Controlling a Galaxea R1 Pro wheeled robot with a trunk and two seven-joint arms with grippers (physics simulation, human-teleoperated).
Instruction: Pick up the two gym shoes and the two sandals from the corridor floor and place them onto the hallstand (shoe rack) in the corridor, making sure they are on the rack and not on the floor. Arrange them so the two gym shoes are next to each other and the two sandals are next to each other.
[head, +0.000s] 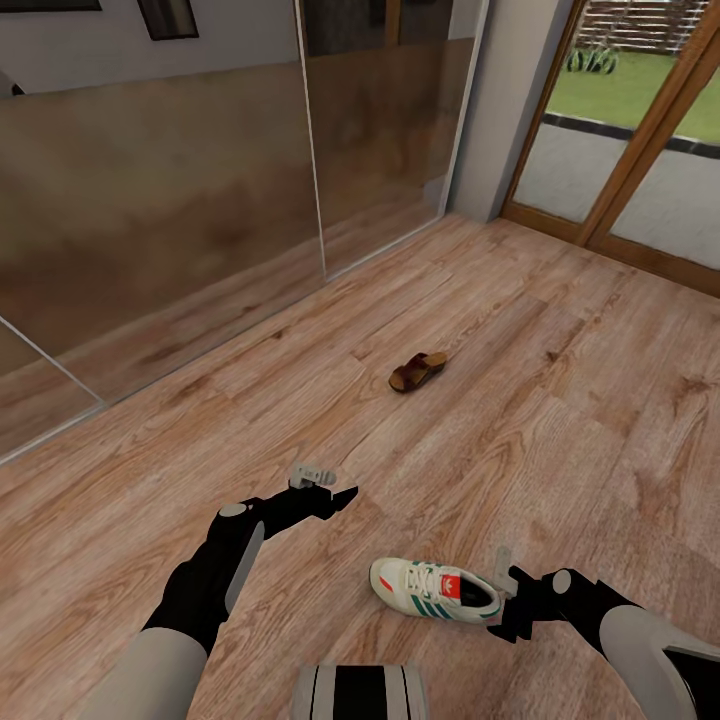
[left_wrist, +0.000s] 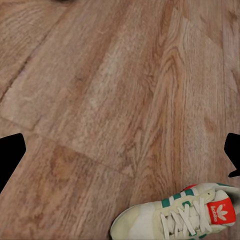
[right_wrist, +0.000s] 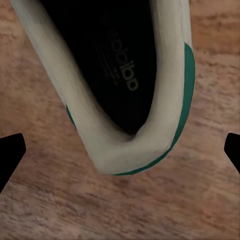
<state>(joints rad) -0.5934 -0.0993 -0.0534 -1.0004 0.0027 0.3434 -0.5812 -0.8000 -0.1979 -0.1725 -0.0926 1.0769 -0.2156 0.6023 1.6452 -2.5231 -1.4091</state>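
- My left jaws (head: 335, 493) hang apart over bare floor (head: 560, 360) and hold nothing; their tips sit at the two edges of the left wrist view, with the toe of a sneaker (left_wrist: 180, 215) off to one side.
- A sandal (head: 418, 371) lies well ahead of both jaws, flat on the floor, with open planks between us and nothing in the way.
- That sneaker (head: 433, 589) lies on the floor just beside my right jaws (head: 512, 600), heel toward them.
- My right jaws stand apart; in the right wrist view the heel (right_wrist: 135, 150) sits between the tips, not yet clamped.
- I judge the task barely begun: both shoes I can see are on the floor.
- Mirrored doors (head: 200, 180) stand far ahead on the left, and a glass door (head: 640, 150) on the right.
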